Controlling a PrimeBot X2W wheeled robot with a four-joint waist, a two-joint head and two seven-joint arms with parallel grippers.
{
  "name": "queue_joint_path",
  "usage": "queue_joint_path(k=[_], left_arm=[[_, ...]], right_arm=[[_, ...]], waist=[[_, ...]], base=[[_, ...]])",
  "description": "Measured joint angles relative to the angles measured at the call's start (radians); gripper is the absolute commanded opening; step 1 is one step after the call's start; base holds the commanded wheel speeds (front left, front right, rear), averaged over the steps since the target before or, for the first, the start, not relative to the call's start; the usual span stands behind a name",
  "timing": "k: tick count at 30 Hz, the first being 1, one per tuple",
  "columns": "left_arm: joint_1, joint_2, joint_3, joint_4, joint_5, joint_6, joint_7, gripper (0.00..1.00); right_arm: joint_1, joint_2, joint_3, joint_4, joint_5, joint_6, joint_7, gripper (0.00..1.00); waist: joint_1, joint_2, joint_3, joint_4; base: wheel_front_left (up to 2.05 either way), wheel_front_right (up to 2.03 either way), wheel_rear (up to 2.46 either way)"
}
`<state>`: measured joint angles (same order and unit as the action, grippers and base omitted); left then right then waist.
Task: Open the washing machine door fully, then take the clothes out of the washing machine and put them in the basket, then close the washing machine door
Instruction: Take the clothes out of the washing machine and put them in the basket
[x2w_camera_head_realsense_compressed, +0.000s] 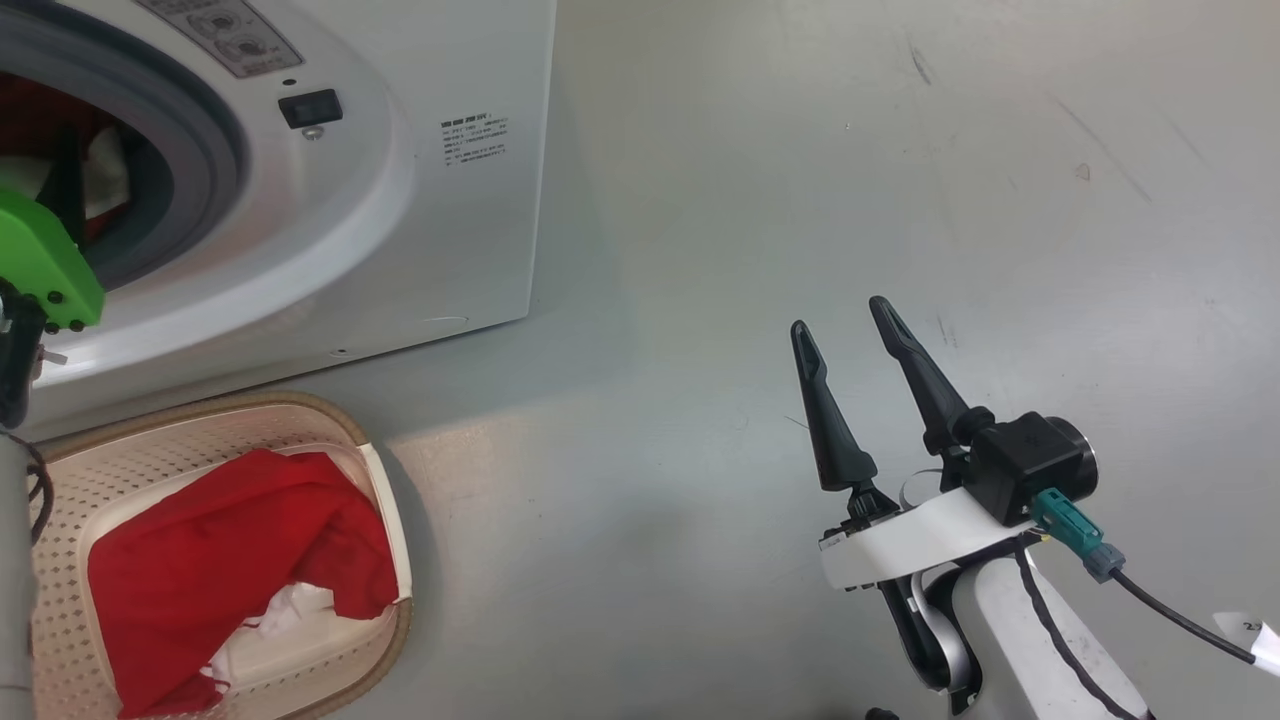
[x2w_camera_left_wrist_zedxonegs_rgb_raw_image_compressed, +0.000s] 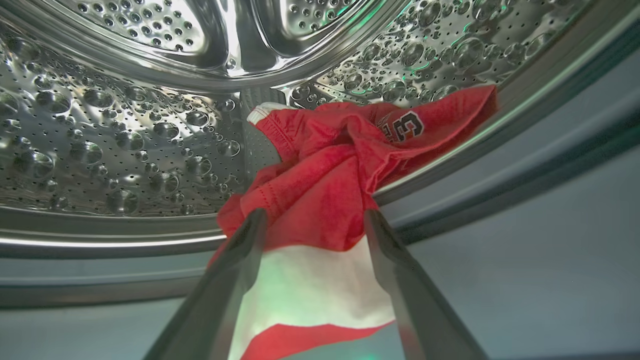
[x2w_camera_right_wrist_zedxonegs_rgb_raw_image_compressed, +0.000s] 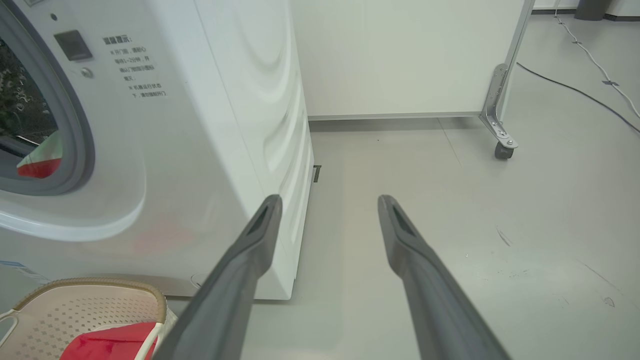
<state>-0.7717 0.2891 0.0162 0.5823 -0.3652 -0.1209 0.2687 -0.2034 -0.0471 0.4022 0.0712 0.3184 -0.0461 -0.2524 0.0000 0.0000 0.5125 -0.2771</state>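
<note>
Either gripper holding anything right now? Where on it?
Nothing held. Left gripper open, astride the clothes in the drum; right gripper open, empty.

You are working in a lab-like test space: ahead of your right gripper (x2w_camera_right_wrist_zedxonegs_rgb_raw_image_compressed: 330, 198) a white partition (x2w_camera_right_wrist_zedxonegs_rgb_raw_image_compressed: 400, 55) is standing on a castor (x2w_camera_right_wrist_zedxonegs_rgb_raw_image_compressed: 501, 150), cables (x2w_camera_right_wrist_zedxonegs_rgb_raw_image_compressed: 575, 90) are trailing across the bare grey floor (x2w_camera_right_wrist_zedxonegs_rgb_raw_image_compressed: 500, 225), and the washing machine (x2w_camera_right_wrist_zedxonegs_rgb_raw_image_compressed: 225, 125) is standing just left of it.

One big white front-loading washing machine (x2w_camera_head_realsense_compressed: 470, 200), one small cream perforated plastic basket (x2w_camera_head_realsense_compressed: 150, 450), two crumpled red-and-white jersey cloth bundles (x2w_camera_left_wrist_zedxonegs_rgb_raw_image_compressed: 320, 190) (x2w_camera_head_realsense_compressed: 230, 560), four long dark fingers (x2w_camera_head_realsense_compressed: 826, 410).
</note>
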Motion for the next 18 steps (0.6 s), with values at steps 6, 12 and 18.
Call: queue_joint_path(k=[6,12,18], left_arm=[[-0.036,0.015,-0.002,0.06,0.016,0.0,0.027,1.0],[-0.062,0.025,-0.002,0.116,0.027,0.001,0.04,1.0],[-0.103,0.024,-0.002,0.145,0.027,0.003,0.048,1.0]], right_arm=[[-0.012,0.0,0.012,0.002,0.006,-0.001,0.0,1.0],[-0.015,0.0,0.027,0.002,0.007,-0.008,0.0,1.0],[-0.025,0.0,0.037,0.002,0.007,-0.009,0.0,1.0]], waist=[[0.0,0.0,0.007,-0.01],[0.0,0.0,0.014,-0.02],[0.0,0.0,0.028,-0.03]], base=[[0.0,0.0,0.0],[0.0,0.0,0.0],[0.0,0.0,0.0]])
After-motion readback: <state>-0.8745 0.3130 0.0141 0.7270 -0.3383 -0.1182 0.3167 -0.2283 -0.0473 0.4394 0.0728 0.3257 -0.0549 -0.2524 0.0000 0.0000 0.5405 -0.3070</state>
